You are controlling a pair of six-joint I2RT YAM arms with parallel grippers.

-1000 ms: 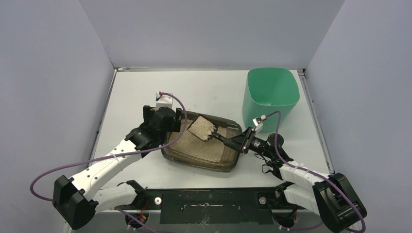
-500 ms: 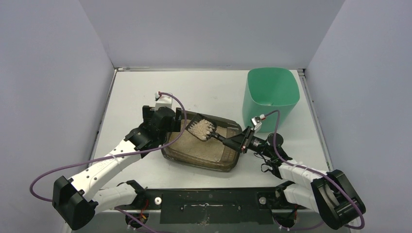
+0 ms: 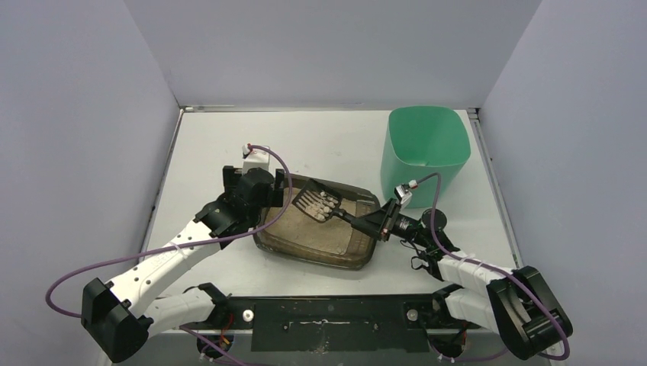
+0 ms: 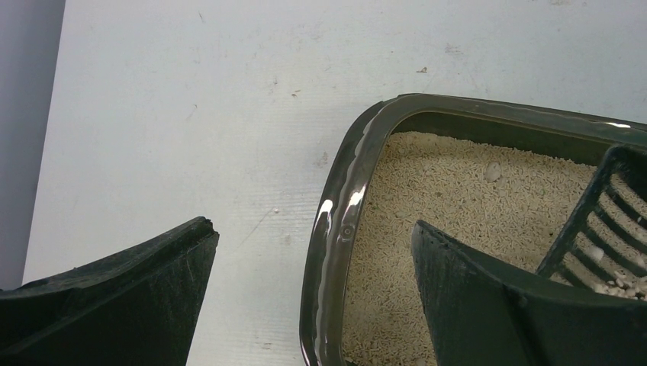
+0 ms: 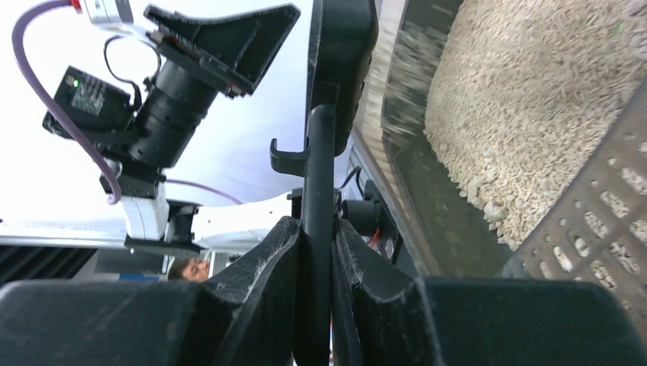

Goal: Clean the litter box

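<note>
The litter box (image 3: 311, 258), a dark shallow tray of beige granules, lies mid-table. My left gripper (image 3: 276, 200) stands wide open astride its left rim (image 4: 336, 229), one finger over the table and the other over the granules, touching nothing. My right gripper (image 3: 375, 225) is shut on the handle (image 5: 318, 175) of a black slotted scoop (image 3: 319, 204). The scoop head hangs over the box's far left part with a few pale clumps (image 3: 325, 200) in it. The same scoop (image 4: 603, 221) shows at the right edge of the left wrist view.
A tall mint-green bin (image 3: 426, 152) stands at the back right, just beyond the right arm. Grey walls close the table on three sides. The arm bases and a black rail run along the near edge.
The heap of granules in the scoop has sifted away through the slots, leaving a few pale clumps. The scoop stays over the box. The left jaws have opened a little wider.
</note>
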